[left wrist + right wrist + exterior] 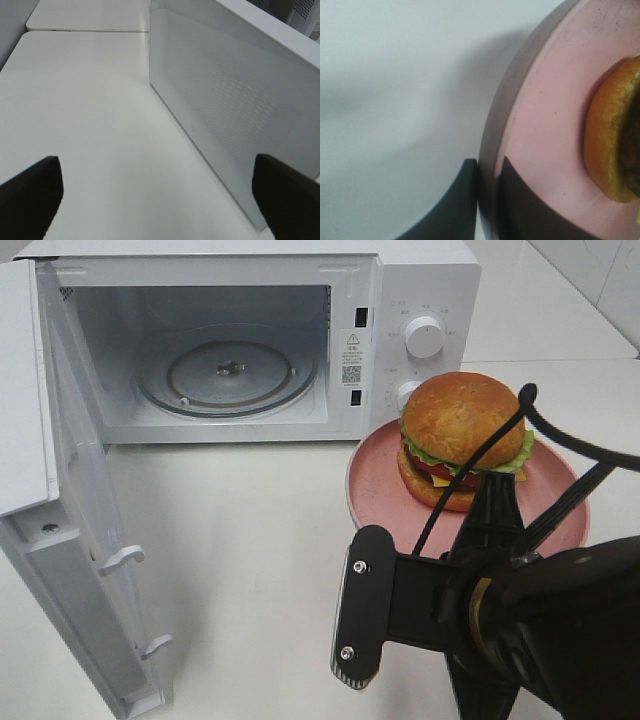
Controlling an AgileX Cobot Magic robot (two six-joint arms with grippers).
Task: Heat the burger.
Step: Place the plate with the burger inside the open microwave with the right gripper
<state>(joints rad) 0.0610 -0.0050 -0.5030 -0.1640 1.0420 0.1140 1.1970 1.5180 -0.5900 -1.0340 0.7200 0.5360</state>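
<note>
- The two dark fingers [462,205] of my right gripper [487,200] are clamped on the raised rim of the round pink plate [540,100], one outside the edge and one on the plate's inner face.
- Just beyond the inner finger sits the tall burger [612,145]. From my wrist I see only its golden-brown bottom bun with a dark edge of patty.
- From above, the burger [462,440] stands upright near the middle of the plate [365,490]. It has a glossy domed bun, a green lettuce frill, red tomato, a yellow corner of cheese and a dark patty.
- The plate is held above the white tabletop [250,570], right in front of the control panel of the white microwave oven [420,290] and below its round upper knob [424,337]. The burger's top covers part of the lower knob.
- The oven cavity lies to the left of the plate, with its round glass turntable [228,375] in view.
- The white oven door [60,540] is swung wide to the left, and a broad stretch of tabletop lies between it and the plate.
- My left gripper [160,200] is spread wide, holding nothing, with only tabletop between its fingers [30,195].
- That gripper is near the door's dotted outer panel [225,115], with one finger close to the door's end.
</note>
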